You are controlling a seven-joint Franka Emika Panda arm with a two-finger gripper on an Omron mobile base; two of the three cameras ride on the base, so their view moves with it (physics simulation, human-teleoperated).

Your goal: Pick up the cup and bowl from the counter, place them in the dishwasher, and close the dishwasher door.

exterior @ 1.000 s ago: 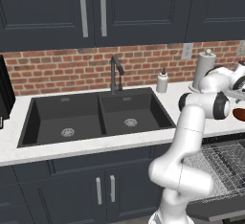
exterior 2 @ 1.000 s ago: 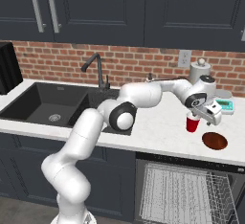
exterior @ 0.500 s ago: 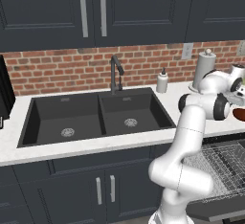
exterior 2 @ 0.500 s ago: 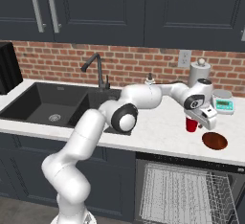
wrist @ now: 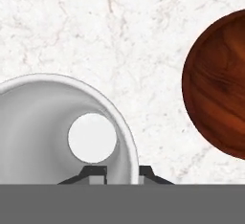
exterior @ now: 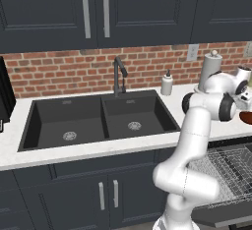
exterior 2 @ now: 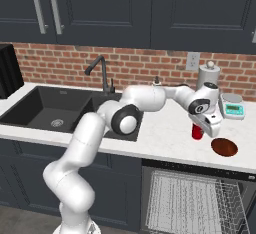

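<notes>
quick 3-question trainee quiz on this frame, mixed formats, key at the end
1. True or false: the bowl already sits in the dishwasher rack.
2. Multiple choice: in the hand view, the gripper fingertips stand (A) one inside and one outside the rim of the cup, (B) around the bowl, (C) over the sink.
3. Fill in: the dishwasher door is ____.

Key: 1 false, it lies on the counter beside the cup. 2 A. 3 open, with the wire rack showing.

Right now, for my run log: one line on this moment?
phase: grasping cup | gripper: straddling rim | bowl: on counter | dishwasher: open
</notes>
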